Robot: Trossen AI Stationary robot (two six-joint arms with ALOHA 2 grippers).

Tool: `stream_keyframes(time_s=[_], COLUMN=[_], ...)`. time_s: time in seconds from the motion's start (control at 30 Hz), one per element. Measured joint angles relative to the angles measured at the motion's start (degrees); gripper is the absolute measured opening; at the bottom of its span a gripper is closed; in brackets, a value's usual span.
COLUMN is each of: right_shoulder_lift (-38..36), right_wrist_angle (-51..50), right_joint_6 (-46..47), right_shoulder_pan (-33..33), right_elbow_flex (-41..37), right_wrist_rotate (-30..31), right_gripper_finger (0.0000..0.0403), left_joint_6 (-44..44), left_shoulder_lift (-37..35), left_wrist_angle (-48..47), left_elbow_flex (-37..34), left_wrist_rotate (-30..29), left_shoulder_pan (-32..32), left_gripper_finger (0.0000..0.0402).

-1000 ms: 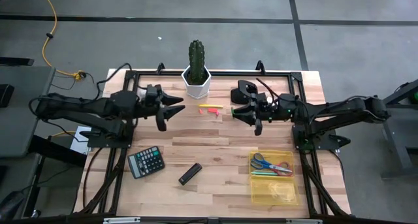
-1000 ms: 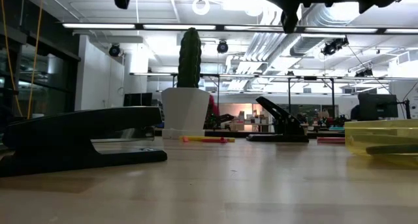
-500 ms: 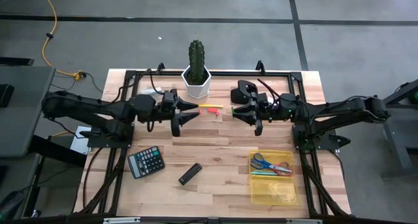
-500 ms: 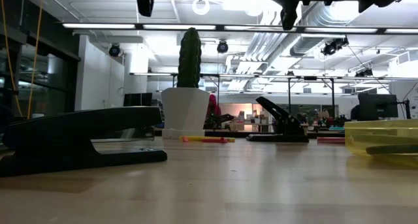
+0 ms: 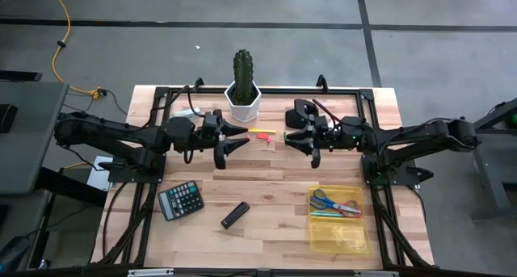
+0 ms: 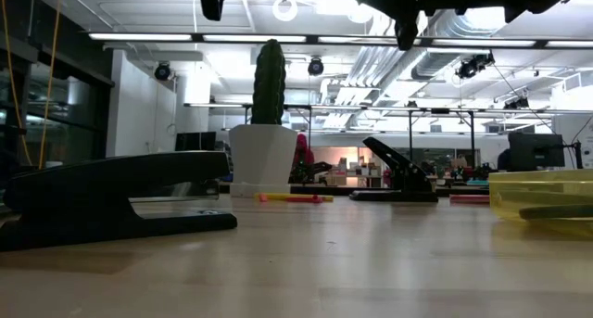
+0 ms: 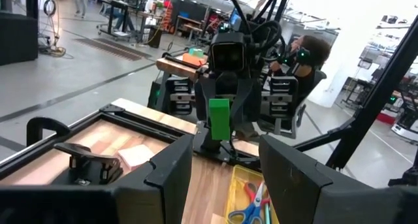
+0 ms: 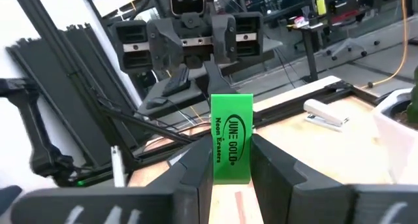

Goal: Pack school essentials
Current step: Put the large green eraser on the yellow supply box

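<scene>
Clearly the right gripper (image 8: 232,160) is pinching a green eraser (image 8: 231,147) upright between its fingers, hanging above the desk's far middle. Facing it, the left gripper (image 5: 229,139) is hovering with fingers spread, beside the red and yellow pens (image 5: 260,134) lying near the cactus pot (image 5: 243,100). Judging by this, the eraser is being carried for packing; next it needs taking over the yellow tray (image 5: 338,231) at the near right corner, where scissors (image 5: 334,203) are lying.

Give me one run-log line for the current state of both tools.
right tool: shut on green eraser, held above table | left tool: open, facing it near cactus pot | yellow tray: holds scissors
</scene>
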Motion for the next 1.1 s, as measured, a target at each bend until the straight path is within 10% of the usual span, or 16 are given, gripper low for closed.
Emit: stream_keyframes(time_s=[0.4,0.67,1.1], right_shoulder_lift=[-0.04,-0.04,-0.02], right_wrist_angle=[-35.93,-68.33,-80.18], right_joint_6=[18.94,30.37,37.14], right_shoulder_pan=[9.56,24.45,34.15], right_elbow_flex=[0.09,0.09,0.08], right_wrist_rotate=[-15.29,-14.37,-3.63], right_gripper_finger=[0.0078,0.0078,0.0078], left_joint_6=[0.4,1.51,1.51], left_shoulder_lift=[0.0,0.0,0.0], left_wrist_angle=[-0.09,-0.13,-0.13], left_elbow_flex=[0.0,0.0,0.0], left_wrist_rotate=[-0.07,-0.17,-0.17], left_shoulder_pan=[-0.01,-0.01,0.7], left_gripper_finger=[0.0168,0.0168,0.0168])
